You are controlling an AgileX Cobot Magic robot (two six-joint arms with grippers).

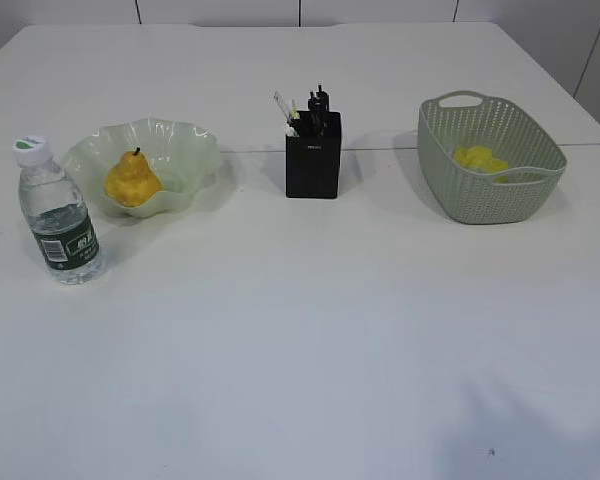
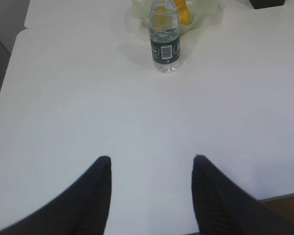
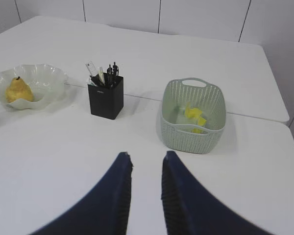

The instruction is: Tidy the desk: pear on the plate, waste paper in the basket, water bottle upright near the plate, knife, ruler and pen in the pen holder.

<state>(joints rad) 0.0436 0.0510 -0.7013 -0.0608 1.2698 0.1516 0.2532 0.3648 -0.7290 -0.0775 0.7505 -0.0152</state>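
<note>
A plain test room set up like a desk

Big white tables (image 1: 310, 330) pushed together fill the room; flat white wall panels (image 3: 201, 17) stand behind them; only a few things sit out, like a black pen holder (image 1: 313, 155) and a green basket (image 1: 490, 160); it looks like a lab

Neither arm appears in the exterior view; only the two wrist views show the grippers. The left gripper (image 2: 151, 169) hangs above the desk (image 2: 88, 107) with its two dark fingers (image 2: 95, 196) set wide apart – nothing is between them, and they touch nothing. The right gripper (image 3: 147, 164) is also above the desk, tilted down and forward. Its fingers (image 3: 118, 191) stand close together, with only a narrow gap between the tips – the gap is empty, so this gripper holds nothing either. The inner faces of both pairs of fingers look ribbed.
</note>
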